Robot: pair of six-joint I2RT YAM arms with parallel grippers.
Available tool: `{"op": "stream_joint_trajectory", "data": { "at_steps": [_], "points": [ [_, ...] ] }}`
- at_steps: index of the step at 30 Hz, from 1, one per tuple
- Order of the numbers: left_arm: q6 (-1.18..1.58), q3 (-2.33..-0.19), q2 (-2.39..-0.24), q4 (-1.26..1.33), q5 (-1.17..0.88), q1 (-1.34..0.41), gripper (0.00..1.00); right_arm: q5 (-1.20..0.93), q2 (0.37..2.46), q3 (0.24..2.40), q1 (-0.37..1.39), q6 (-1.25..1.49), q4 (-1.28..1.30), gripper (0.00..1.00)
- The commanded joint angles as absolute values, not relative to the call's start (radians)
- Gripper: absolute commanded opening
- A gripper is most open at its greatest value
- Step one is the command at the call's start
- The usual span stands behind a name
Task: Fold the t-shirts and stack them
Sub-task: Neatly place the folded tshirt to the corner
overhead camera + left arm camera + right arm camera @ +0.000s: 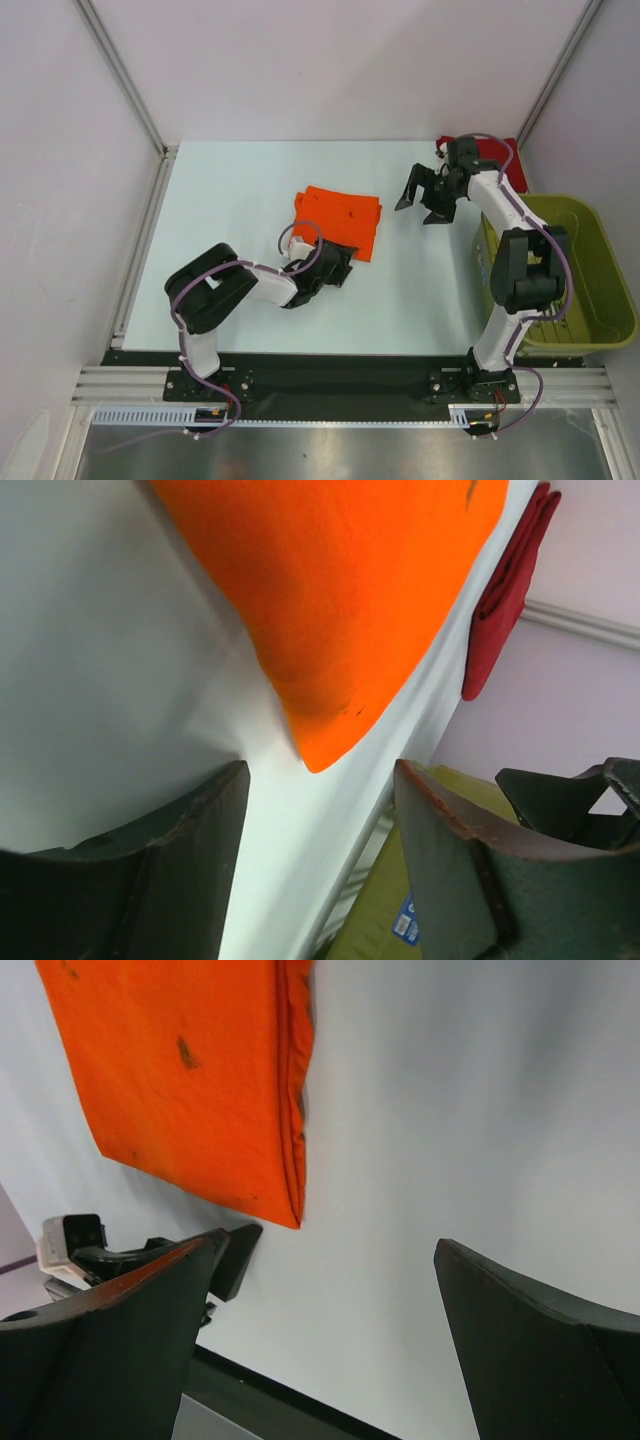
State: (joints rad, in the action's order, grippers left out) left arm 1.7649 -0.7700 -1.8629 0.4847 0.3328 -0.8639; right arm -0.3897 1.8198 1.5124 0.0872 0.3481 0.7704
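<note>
Orange t-shirt [340,218], left gripper [320,780] parted at its corner, right gripper [414,213] spread wide, red t-shirt [490,148] beside basket [610,300]

No legible text or labels

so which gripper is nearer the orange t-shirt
Left. The left gripper is right at the near corner of the orange t-shirt, jaws apart; the right gripper hangs off to its right, clear of the cloth.

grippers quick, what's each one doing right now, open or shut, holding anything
left gripper: open, empty, by the corner of the orange t-shirt
right gripper: open, holding nothing
</note>
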Motion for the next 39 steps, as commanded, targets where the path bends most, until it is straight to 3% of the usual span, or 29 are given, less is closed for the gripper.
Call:
{"op": "stream_joint_trajectory", "data": {
  "at_steps": [1,6,15,19,21,22,39],
  "points": [
    [1.818,-0.801,-1.876,0.434,0.365,-0.865,0.64,-0.433,1.855,1.583,0.084,0.388,0.749,1.0],
    [1.825,-0.841,-1.914,0.405,0.368,-0.859,0.6,-0.445,1.887,1.624,0.083,0.428,0.747,1.0],
    [1.853,-0.85,-1.98,0.488,0.359,-0.842,0.45,-0.505,1.973,1.643,0.086,0.419,0.741,1.0],
    [1.838,-0.836,-1.97,0.557,0.333,-0.822,0.21,-0.587,2.023,1.64,0.087,0.393,0.738,1.0],
    [1.813,-0.833,-1.951,0.572,0.315,-0.807,0.18,-0.62,2.045,1.626,0.087,0.4,0.718,1.0],
    [1.806,-0.831,-1.936,0.58,0.304,-0.804,0.11,-0.656,2.052,1.615,0.087,0.406,0.686,1.0],
    [1.733,-0.83,-1.813,0.588,0.169,-0.749,0.06,-0.853,2.198,1.54,0.132,0.638,0.368,0.98]
  ]
}}
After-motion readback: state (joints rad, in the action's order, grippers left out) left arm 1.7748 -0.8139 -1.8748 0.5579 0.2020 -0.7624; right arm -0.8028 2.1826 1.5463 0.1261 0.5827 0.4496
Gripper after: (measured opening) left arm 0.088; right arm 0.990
